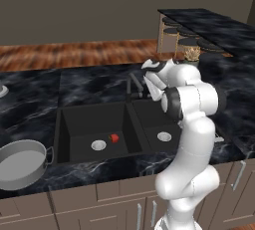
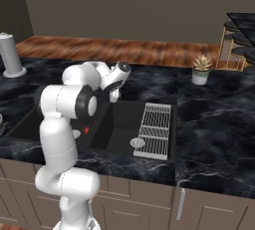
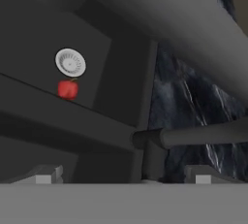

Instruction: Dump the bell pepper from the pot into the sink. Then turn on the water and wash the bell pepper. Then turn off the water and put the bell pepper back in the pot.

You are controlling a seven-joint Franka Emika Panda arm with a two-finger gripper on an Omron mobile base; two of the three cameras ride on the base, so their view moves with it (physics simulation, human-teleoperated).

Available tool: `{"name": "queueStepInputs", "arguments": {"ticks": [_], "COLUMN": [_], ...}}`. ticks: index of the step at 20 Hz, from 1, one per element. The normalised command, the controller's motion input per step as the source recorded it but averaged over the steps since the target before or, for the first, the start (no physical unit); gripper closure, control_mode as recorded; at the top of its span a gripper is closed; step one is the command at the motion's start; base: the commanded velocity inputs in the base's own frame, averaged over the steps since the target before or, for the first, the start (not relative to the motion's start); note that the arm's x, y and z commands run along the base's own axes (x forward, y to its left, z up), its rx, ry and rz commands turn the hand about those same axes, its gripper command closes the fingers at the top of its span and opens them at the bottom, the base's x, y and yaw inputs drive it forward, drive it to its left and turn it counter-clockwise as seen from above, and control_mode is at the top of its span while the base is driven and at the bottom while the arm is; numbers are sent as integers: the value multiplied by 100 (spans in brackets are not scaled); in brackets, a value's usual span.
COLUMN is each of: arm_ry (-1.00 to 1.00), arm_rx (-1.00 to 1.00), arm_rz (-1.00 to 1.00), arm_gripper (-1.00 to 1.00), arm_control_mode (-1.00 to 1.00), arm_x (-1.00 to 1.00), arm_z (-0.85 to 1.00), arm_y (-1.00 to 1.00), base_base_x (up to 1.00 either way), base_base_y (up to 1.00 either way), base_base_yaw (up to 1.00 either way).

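The red bell pepper (image 1: pixel 114 138) lies on the floor of the black sink's (image 1: pixel 94 117) left basin, just beside the silver drain (image 1: pixel 98 145). On the counter at the far left stands the grey pot (image 1: pixel 20 164), upright, with nothing showing in its pale inside. My gripper (image 1: pixel 146 80) hovers at the back rim of the sink, right by the dark faucet (image 1: pixel 133 86). In the hand view my gripper (image 3: pixel 123 177) is open with nothing between its fingers; the faucet's post and side bar (image 3: pixel 193 133) stand just ahead of it, and the bell pepper (image 3: pixel 68 89) lies far below. No water is running.
A ribbed metal drying rack (image 2: pixel 155 128) lies over the right side of the right basin. A small potted plant (image 2: pixel 201 69) stands on the counter behind it. A tall pale canister (image 2: pixel 10 55) stands at the far left. Dark stools (image 1: pixel 184 37) stand beyond the counter.
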Motion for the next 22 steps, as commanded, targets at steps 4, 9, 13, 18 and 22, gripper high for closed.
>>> {"name": "queueStepInputs", "arguments": {"ticks": [4,9,13,18,22], "arm_ry": [2,0,0,2,3], "arm_rx": [0,0,0,0,0], "arm_rz": [0,0,2,1,1], "arm_gripper": [-100,-100,-100,-100,-100], "arm_control_mode": [-100,-100,-100,-100,-100], "arm_x": [15,25,21,13,14], "arm_z": [-13,-7,-10,-13,-18], "arm_y": [16,0,0,0,0], "base_base_x": [0,0,0,0,0], "base_base_y": [0,0,0,0,0], "base_base_yaw": [0,0,0,0,0]}}
